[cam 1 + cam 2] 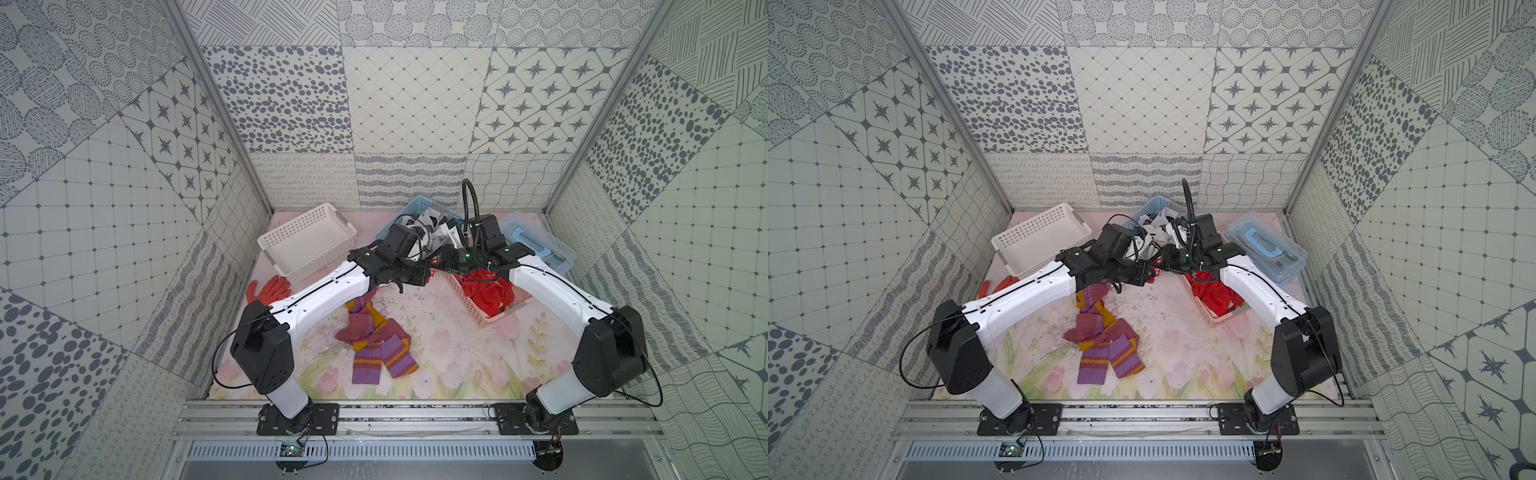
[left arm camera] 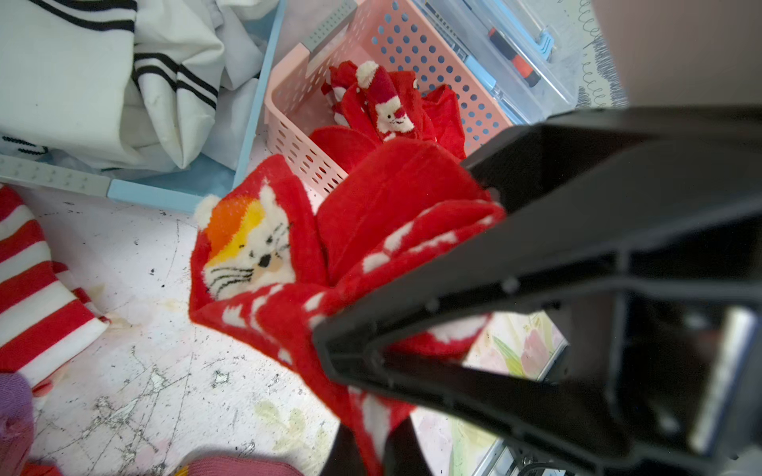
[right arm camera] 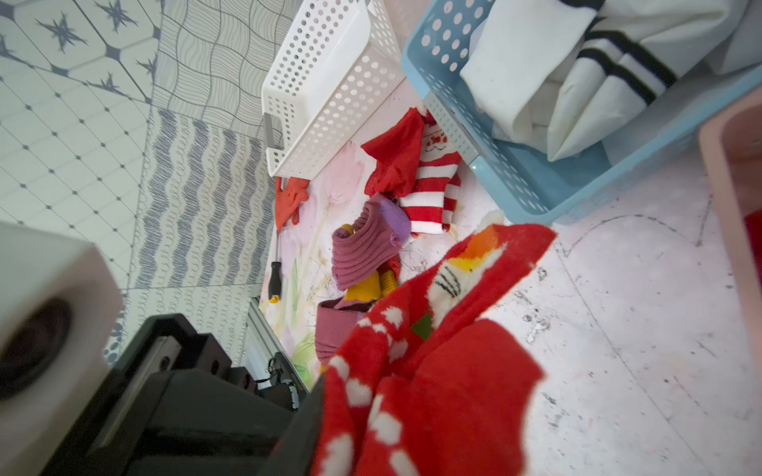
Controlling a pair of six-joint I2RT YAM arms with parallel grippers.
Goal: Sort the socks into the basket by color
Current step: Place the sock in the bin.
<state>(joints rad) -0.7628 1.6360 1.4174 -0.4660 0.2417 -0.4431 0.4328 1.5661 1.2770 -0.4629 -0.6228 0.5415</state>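
Note:
A red sock (image 2: 264, 247) with a cat face and white dots hangs between both grippers above the mat, beside the pink basket (image 2: 416, 45). My left gripper (image 2: 379, 453) is shut on its lower end. My right gripper (image 3: 371, 445) is closing on its other end, and its black fingers (image 2: 536, 288) show in the left wrist view. In both top views the two grippers (image 1: 428, 272) (image 1: 442, 266) meet at mid-table. Red socks (image 1: 486, 291) fill the pink basket, and white socks (image 3: 577, 74) lie in the blue basket (image 3: 515, 185). Purple-mustard socks (image 1: 374, 340) and a red-white striped sock (image 3: 433, 193) lie on the mat.
A white basket (image 1: 307, 241) stands at the back left with nothing in it. An orange glove (image 1: 268, 286) lies in front of it, and a screwdriver (image 3: 274, 280) lies near the left wall. A clear lidded box (image 1: 540, 245) with tools sits at the back right.

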